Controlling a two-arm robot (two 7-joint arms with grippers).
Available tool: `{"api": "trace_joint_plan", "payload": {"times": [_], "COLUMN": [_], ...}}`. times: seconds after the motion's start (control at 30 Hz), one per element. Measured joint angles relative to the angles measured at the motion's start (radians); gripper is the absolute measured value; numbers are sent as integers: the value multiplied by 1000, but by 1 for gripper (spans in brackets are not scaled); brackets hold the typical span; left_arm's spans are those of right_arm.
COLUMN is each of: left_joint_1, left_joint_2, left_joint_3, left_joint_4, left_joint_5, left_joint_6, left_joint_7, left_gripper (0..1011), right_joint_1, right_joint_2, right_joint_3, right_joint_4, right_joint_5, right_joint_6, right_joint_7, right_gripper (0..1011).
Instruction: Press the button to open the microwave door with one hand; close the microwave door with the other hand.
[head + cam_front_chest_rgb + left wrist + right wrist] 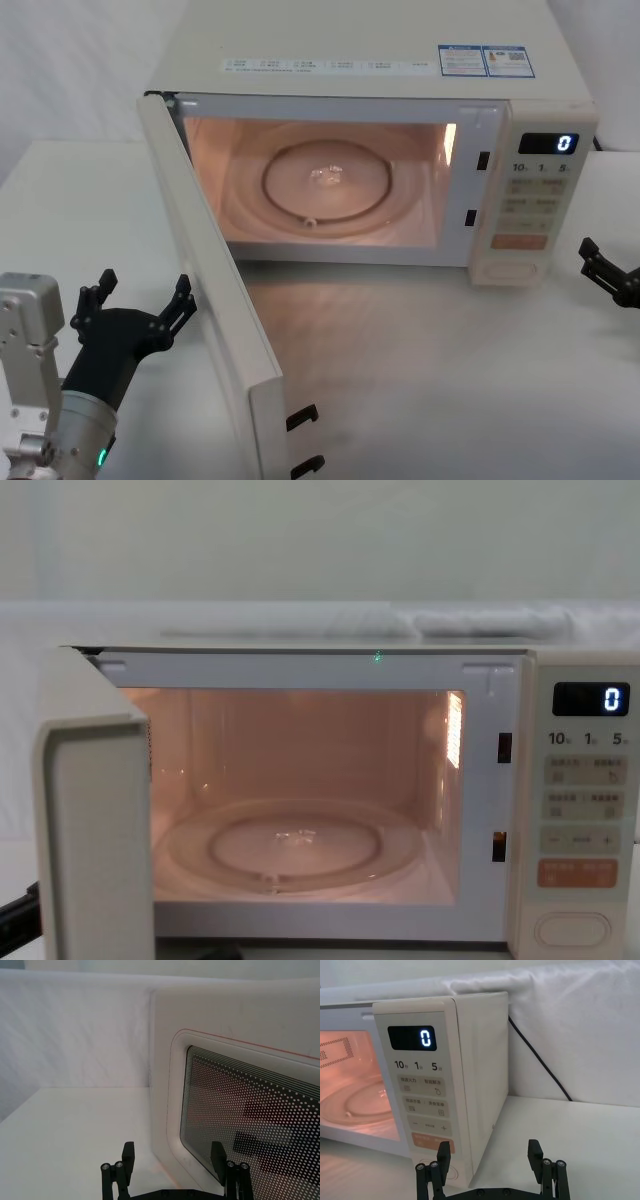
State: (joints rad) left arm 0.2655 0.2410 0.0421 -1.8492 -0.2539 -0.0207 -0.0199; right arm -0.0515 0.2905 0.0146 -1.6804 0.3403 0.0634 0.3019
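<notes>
The microwave door [215, 290] stands swung wide open toward me on the left, and the lit cavity with its glass turntable [325, 185] is exposed. The door's outer face and dotted dark window [245, 1110] fill the right half of the left wrist view, with the door's edge [95, 830] near in the chest view. My left gripper [140, 295] is open just outside the door's outer face, its fingers [128, 1152] close to the window's lower corner. The cream oblong button [518, 269] [572, 929] sits at the bottom of the control panel. My right gripper [592, 258] [489, 1150] is open, off to the panel's right.
The display [423, 1038] reads 0. An orange key [577, 873] lies above the button. A black power cord [540, 1062] runs down the white backdrop behind the microwave's right side. White tabletop [420, 370] stretches in front of the cavity.
</notes>
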Motion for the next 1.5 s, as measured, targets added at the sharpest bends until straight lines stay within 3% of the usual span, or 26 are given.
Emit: {"api": "trace_joint_plan", "payload": {"times": [0.83, 1.17, 1.5], "left_joint_1": [0, 0, 0], "left_joint_2": [0, 0, 0], "left_joint_3": [0, 0, 0], "left_joint_4": [0, 0, 0], "left_joint_5": [0, 0, 0], "left_joint_6": [0, 0, 0], "left_joint_7": [0, 0, 0], "left_gripper": [979, 744, 394], "right_joint_1": [0, 0, 0], "right_joint_2": [0, 0, 0], "right_joint_3": [0, 0, 0], "right_joint_4": [0, 0, 0], "right_joint_5": [0, 0, 0], "right_joint_6": [0, 0, 0], "right_joint_7": [0, 0, 0], "right_gripper": [1002, 1002, 1002]}}
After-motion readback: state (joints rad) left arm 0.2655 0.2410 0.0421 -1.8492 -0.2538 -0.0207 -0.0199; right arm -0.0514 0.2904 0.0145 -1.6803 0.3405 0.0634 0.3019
